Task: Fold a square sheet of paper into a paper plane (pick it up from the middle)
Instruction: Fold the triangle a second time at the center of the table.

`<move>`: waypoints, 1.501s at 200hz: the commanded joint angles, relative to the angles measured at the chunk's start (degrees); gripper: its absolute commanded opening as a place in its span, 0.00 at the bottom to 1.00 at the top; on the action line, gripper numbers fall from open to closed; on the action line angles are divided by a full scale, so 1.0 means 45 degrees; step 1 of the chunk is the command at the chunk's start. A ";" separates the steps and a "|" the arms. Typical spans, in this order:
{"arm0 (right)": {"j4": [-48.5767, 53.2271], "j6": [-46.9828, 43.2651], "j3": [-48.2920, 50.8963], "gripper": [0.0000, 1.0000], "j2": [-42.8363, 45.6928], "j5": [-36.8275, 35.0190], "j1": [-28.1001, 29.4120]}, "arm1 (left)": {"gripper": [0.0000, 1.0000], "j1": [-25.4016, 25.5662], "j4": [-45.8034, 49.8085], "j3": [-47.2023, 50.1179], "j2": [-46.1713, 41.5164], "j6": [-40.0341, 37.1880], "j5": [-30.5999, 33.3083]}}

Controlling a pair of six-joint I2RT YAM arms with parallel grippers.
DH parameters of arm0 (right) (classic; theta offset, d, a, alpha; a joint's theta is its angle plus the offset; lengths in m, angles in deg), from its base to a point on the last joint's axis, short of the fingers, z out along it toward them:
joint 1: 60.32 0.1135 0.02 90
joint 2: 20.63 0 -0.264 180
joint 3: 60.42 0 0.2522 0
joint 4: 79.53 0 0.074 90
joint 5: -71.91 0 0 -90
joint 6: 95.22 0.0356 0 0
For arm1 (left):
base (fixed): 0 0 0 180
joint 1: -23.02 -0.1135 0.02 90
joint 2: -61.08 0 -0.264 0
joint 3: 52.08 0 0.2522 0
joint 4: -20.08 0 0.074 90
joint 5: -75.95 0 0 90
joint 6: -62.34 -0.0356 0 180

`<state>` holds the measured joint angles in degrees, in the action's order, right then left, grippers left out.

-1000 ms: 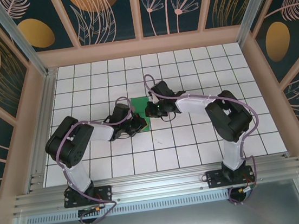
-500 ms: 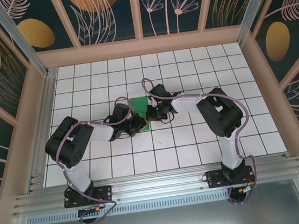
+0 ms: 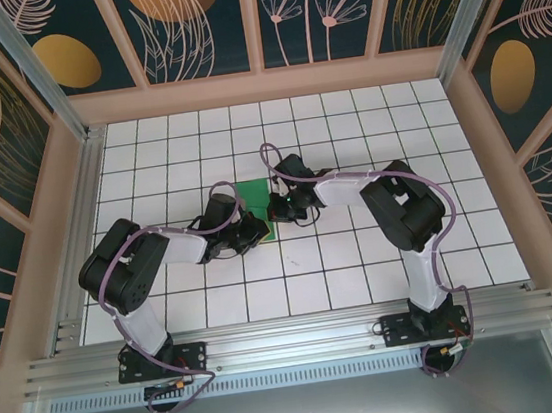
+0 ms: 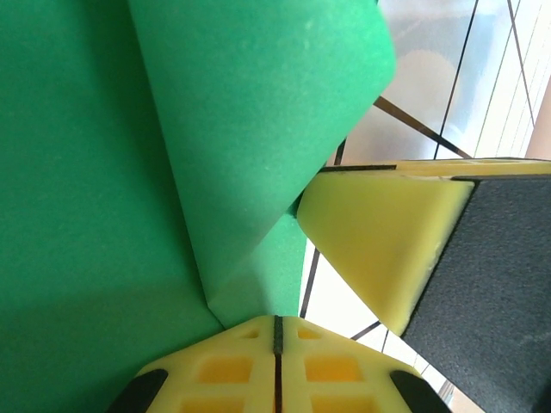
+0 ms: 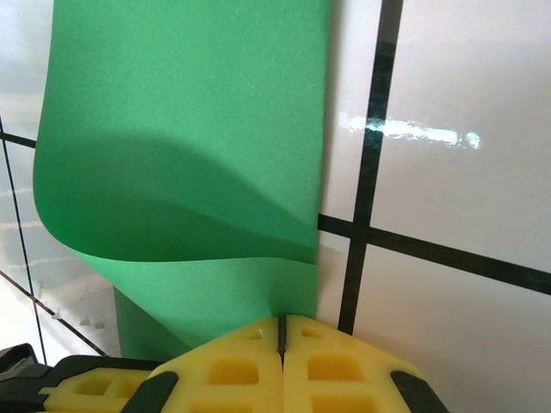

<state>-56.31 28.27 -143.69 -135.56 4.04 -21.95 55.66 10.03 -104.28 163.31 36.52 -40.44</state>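
Clenched right fingers [image 5: 232,370] are pinching the thin bright green square sheet of paper [image 5: 189,129] by one edge, and it is bowing up off the middle of the white tiled worktop [image 5: 448,172]. Opposite, the left fingers [image 4: 224,370] are pressing together too, seemingly nipping a fold of it.

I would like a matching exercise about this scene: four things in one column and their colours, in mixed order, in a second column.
Things
1. sheet of paper
2. right gripper's fingers
3. table tiles
4. grid lines

Colours
a. black
b. white
c. bright green
d. yellow

Pairs: 1-c; 2-d; 3-b; 4-a
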 commanded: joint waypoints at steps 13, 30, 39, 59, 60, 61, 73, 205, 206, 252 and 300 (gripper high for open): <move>0.0482 0.0307 -0.0106 0.04 -0.0557 -0.0070 0.0056 | 0.09 0.0156 -0.0709 0.0192 -0.0157 0.0395 -0.0304; 0.0477 0.0425 -0.0081 0.03 -0.0620 -0.0050 0.0067 | 0.08 0.0214 -0.1074 0.0288 -0.0073 0.0555 -0.0358; 0.0479 0.0494 -0.0059 0.03 -0.0642 -0.0053 0.0052 | 0.07 0.0217 -0.1255 0.0321 -0.0048 0.0636 -0.0380; 0.0447 0.0598 -0.0001 0.02 -0.0698 -0.0054 0.0048 | 0.06 0.0250 -0.1232 0.0372 0.0052 0.0660 -0.0260; 0.0443 0.0601 0.0009 0.02 -0.0704 -0.0054 0.0048 | 0.06 0.0258 -0.1242 0.0374 0.0043 0.0659 -0.0254; 0.0450 0.0602 0.0014 0.02 -0.0697 -0.0045 0.0048 | 0.06 0.0271 -0.1246 0.0376 0.0049 0.0659 -0.0251; 0.0470 0.0652 0.0019 0.02 -0.0697 -0.0052 0.0028 | 0.04 0.0290 -0.0967 0.0377 0.0075 0.0633 -0.0068; 0.0692 0.0740 0.0009 0.01 -0.0798 -0.0406 -0.0012 | 0.06 0.0713 -0.0370 0.0131 0.0357 0.0187 -0.0389; 0.0692 0.0740 0.0004 0.01 -0.0802 -0.0406 -0.0012 | 0.06 0.0724 -0.0381 0.0127 0.0352 0.0188 -0.0416; 0.0800 0.0778 -0.0131 0.01 -0.0921 -0.0445 -0.0011 | 0.07 0.0793 0.0910 -0.0107 0.0088 -0.0505 0.0083; 0.0941 0.0745 -0.0274 0.01 -0.1003 -0.0462 -0.0035 | 0.07 0.0799 0.1190 -0.0204 -0.0304 -0.0650 0.0129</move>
<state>-55.15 31.20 -144.89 -136.35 4.39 -22.08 58.83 10.29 -104.17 163.44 35.73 -39.74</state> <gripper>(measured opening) 0.064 0.068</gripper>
